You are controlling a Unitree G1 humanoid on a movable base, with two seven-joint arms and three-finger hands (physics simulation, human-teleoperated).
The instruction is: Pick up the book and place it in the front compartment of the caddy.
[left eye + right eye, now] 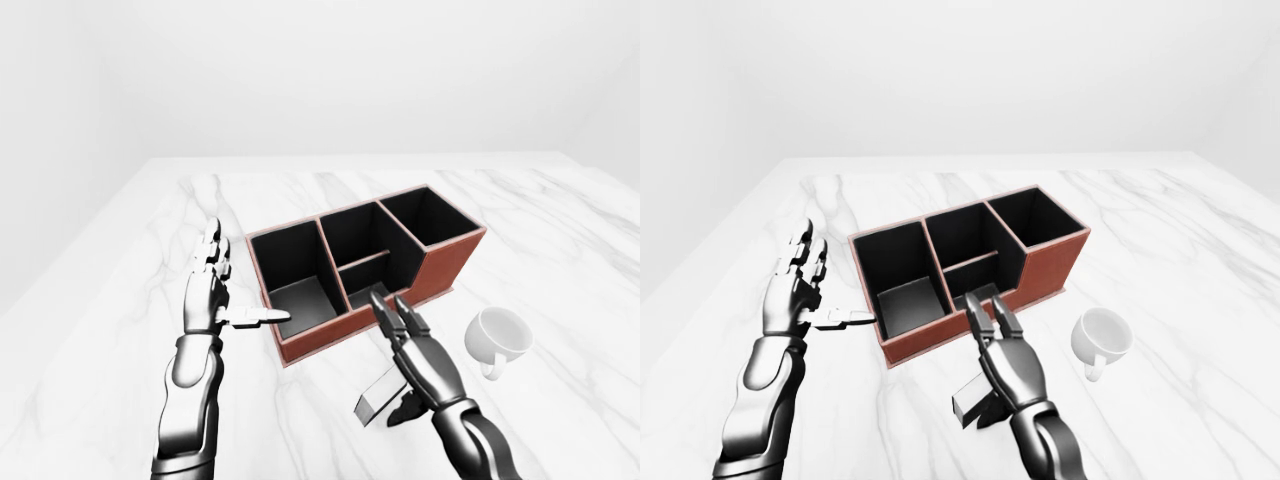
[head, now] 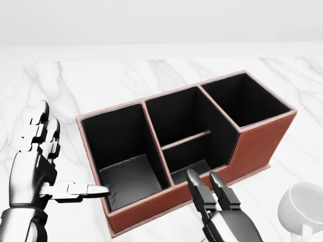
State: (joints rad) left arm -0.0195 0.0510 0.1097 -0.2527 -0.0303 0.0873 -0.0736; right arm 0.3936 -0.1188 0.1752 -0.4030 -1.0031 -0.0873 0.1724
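Book (image 1: pixel 381 393), a grey slab, lies not yet grasped by the right hand (image 1: pixel 425 362) near the worktop's (image 1: pixel 120 330) bottom edge. Left hand (image 1: pixel 210 290) is spread beside the caddy (image 1: pixel 440 268). Reaching step; next, grasp the book.

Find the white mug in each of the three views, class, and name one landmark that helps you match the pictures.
Left-eye view: the white mug stands on the marble at lower right, right of the caddy.
Head view: only part of it shows, cut off at the bottom right corner.
Right-eye view: lower right of centre, again right of the caddy.
Shared landmark: the caddy's tall red-brown end nearest the mug.
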